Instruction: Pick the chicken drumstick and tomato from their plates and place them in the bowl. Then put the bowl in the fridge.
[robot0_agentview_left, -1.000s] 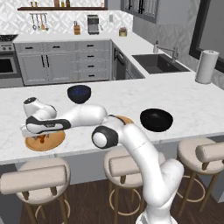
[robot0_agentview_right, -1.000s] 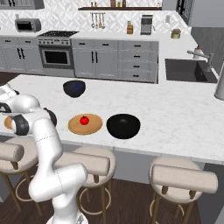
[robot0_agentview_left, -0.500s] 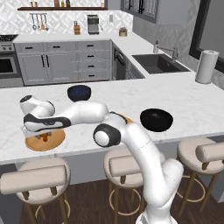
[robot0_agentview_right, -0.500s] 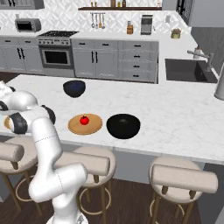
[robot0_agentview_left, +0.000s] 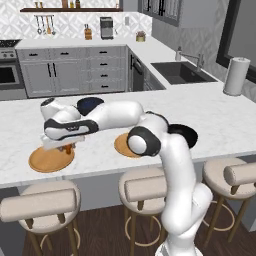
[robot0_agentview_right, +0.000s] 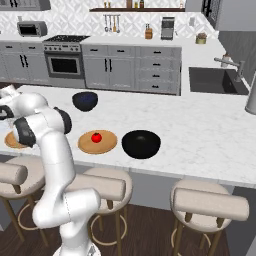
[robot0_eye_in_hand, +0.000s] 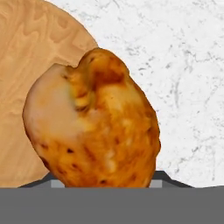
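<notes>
Drumstick (robot0_eye_in_hand: 94, 124): close in my gripper (robot0_agentview_left: 66, 148), jaws partly closed round it over plate (robot0_agentview_left: 42, 160), for bowl (robot0_agentview_right: 141, 144) xfer.

We see plates (robot0_eye_in_hand: 30, 65) of tan grained wood, a counter (robot0_eye_in_hand: 175, 65) of white veined marble, a glossy black bowl (robot0_agentview_right: 141, 144), and a greasy, browned chicken drumstick (robot0_eye_in_hand: 94, 127)

Home kitchen: grey cabinets (robot0_agentview_right: 127, 67), oven (robot0_agentview_right: 62, 64), sink (robot0_agentview_left: 182, 71), marble island (robot0_agentview_right: 200, 135), bar stools (robot0_agentview_right: 207, 205).
</notes>
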